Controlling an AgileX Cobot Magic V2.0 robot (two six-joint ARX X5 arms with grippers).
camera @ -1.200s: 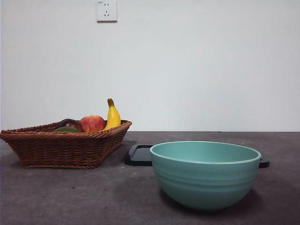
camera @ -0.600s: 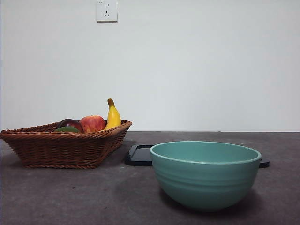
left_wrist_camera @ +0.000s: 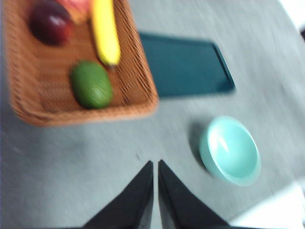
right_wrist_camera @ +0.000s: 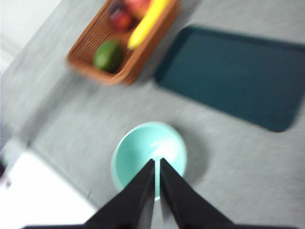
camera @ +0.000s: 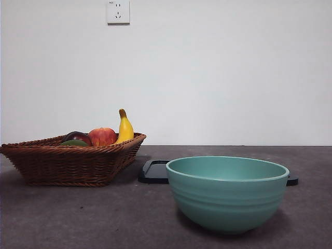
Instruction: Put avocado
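Observation:
The avocado (left_wrist_camera: 92, 84) is dark olive green and lies in the wicker basket (left_wrist_camera: 138, 102), near the basket's front rim; the front view shows only its top (camera: 74, 142) above the weave, and the right wrist view catches it too (right_wrist_camera: 108, 55). My left gripper (left_wrist_camera: 155, 164) is shut, high above bare table between basket and bowl. My right gripper (right_wrist_camera: 157, 162) is shut as well and hovers high over the teal bowl (right_wrist_camera: 148, 155). Neither gripper holds anything, and neither shows in the front view.
Beside the avocado the basket (camera: 72, 163) holds a banana (camera: 124, 127), a red apple (camera: 102, 136) and a dark purple-red fruit (left_wrist_camera: 50, 23). A dark tray (left_wrist_camera: 186, 64) lies flat behind the teal bowl (camera: 226, 192), to the right of the basket. A light table edge runs past the bowl.

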